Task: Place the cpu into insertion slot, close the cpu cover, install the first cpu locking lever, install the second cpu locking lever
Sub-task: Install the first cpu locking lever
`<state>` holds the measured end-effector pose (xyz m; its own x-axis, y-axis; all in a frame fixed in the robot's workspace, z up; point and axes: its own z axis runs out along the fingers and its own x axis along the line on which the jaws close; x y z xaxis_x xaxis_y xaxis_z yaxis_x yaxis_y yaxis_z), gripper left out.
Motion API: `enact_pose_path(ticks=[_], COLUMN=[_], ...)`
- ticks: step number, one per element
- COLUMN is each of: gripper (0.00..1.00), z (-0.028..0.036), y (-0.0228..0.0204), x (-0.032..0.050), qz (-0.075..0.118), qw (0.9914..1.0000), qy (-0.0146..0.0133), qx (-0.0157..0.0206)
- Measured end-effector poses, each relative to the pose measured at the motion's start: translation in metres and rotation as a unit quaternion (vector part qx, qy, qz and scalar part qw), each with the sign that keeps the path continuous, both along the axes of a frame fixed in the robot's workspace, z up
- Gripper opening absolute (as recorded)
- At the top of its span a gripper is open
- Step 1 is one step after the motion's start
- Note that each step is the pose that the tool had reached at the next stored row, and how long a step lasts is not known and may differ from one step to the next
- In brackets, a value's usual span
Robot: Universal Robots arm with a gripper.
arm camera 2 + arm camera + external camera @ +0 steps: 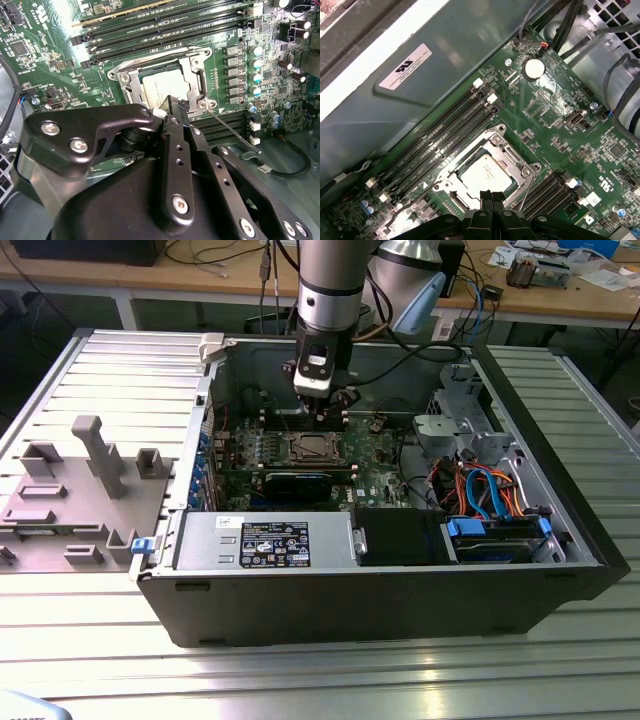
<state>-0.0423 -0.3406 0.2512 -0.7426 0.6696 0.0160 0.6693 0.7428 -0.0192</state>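
The cpu (162,85) lies flat in the insertion slot (313,448) on the green board, its silver-grey top showing through the window of the cpu cover (192,75), which lies down over it. In the first wrist view the cpu (485,175) and the cpu cover (512,160) sit just beyond the fingertips. A thin wire locking lever (232,131) sticks out from one socket corner, away from the frame. My gripper (172,102) hangs over the socket's edge near that corner, fingers pressed together with nothing between them. In the exterior view the gripper (330,402) is just behind the socket.
Long memory slots (445,135) flank the socket on two sides. A black expansion card (295,482) stands in front of it, then the power supply (265,540). Cables (480,490) and drive bays fill the exterior view's right. A grey fixture plate (80,490) lies outside the case.
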Motion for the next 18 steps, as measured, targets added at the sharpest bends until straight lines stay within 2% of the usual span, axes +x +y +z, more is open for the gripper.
enact_pose_path(ticks=[18], gripper=[0.11], z=[0.0], y=[0.0], x=[0.0], qz=[0.02], qw=[0.99981], qy=[0.0], qx=[0.0])
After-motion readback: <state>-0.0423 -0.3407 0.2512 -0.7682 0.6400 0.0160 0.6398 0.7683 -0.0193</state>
